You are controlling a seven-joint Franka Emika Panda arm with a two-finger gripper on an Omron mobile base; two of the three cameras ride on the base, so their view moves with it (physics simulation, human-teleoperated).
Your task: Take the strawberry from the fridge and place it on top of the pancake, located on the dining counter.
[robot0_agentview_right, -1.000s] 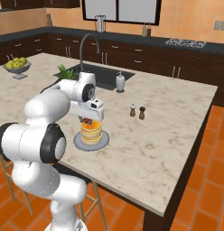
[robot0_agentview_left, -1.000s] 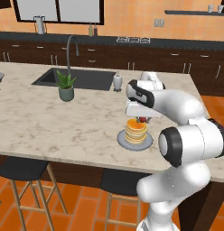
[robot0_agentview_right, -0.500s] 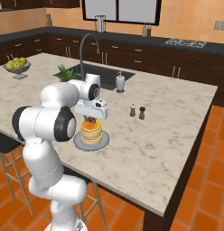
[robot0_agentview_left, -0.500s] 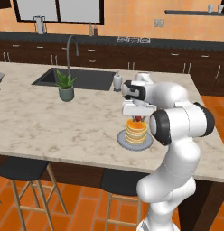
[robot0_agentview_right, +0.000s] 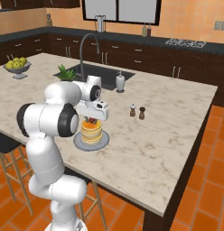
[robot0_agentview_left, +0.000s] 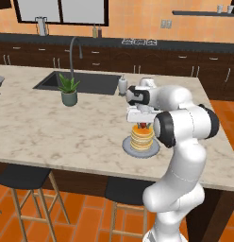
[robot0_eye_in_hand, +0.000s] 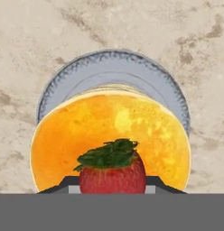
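Jaws clamp the strawberry (robot0_eye_in_hand: 112, 173) by its sides, directly above the pancake (robot0_eye_in_hand: 109, 135); small, soft, bruises easily, so release gently.

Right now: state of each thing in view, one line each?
gripper: shut on the strawberry, above the pancake
strawberry: held, over the stack, not released
pancake: stacked on its plate, no topping set down
plate: flat on the dining counter
tap: no water visible
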